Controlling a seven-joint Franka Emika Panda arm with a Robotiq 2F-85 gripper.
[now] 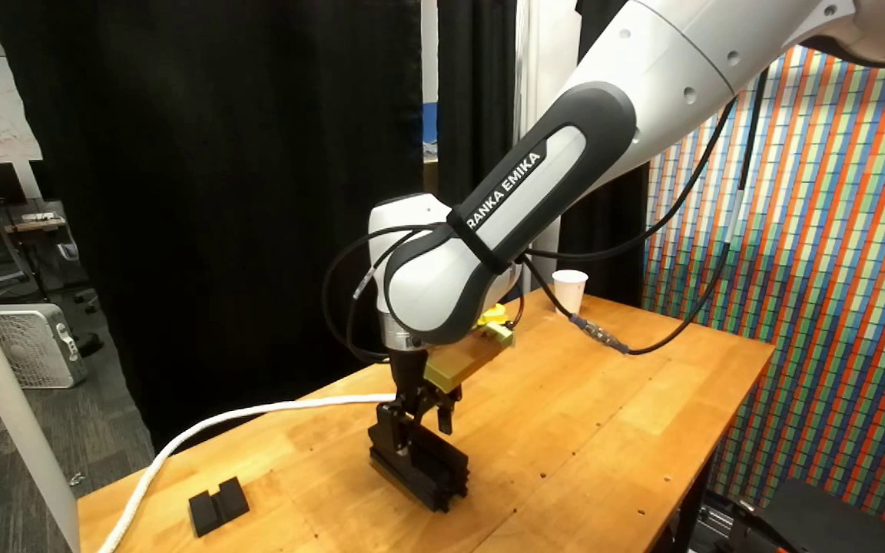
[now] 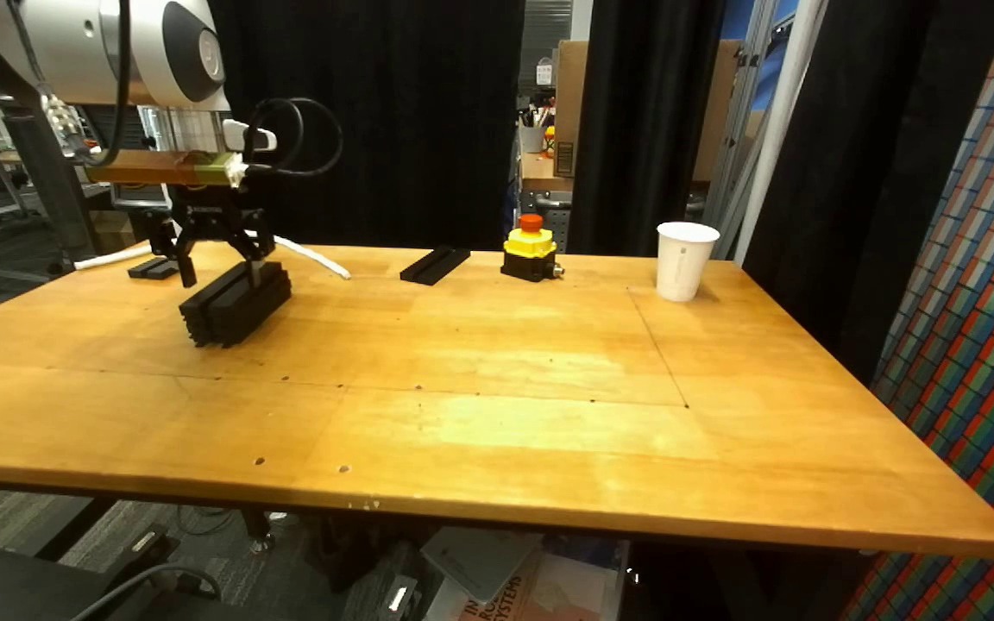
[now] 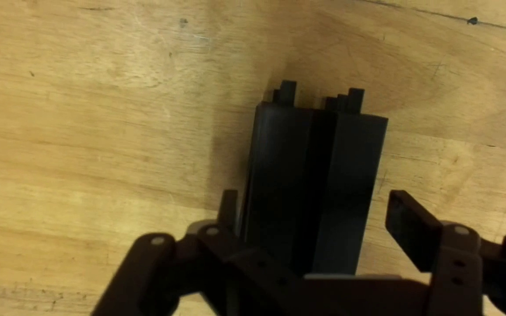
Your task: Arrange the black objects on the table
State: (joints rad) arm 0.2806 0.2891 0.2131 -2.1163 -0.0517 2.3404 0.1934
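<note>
A grooved black bar [image 3: 286, 149], with a stepped, ridged end, lies on the table [image 2: 497, 431]; it looks like pieces stacked together. My gripper [image 3: 311, 195] is open astride it. In the wrist view the left finger sits close along the bar's side, touching or nearly so. The right finger [image 3: 411, 228] stands apart, with bare wood between. In both exterior views the gripper [image 2: 222, 280] reaches down at this bar [image 2: 242, 304]. A small flat black slab [image 1: 208, 511] with a groove lies nearby. A slim black bar [image 2: 432, 266] rests toward the curtain side, hidden in the view with the large arm.
A white hose [image 1: 258, 411] runs along the table edge behind the gripper. The yellow-and-red button [image 2: 530, 246] stands beyond the slim bar. A white paper cup [image 2: 684, 263] is near the far corner. Black cables [image 1: 642, 246] loop from the arm.
</note>
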